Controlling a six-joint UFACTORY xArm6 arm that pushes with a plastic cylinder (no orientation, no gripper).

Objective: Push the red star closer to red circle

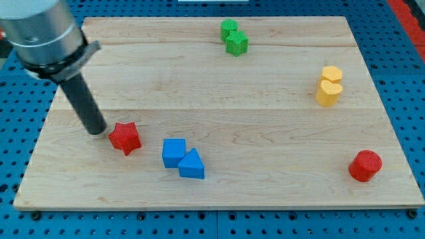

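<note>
The red star lies on the wooden board at the lower left. The red circle stands far off at the lower right, near the board's right edge. My tip is down on the board just left of the red star, very close to it or touching its left side. The dark rod rises from the tip toward the view's top left.
A blue cube and a blue triangle sit touching just right of the red star, between it and the red circle. Two green blocks are at the top middle. Two yellow blocks are at the right.
</note>
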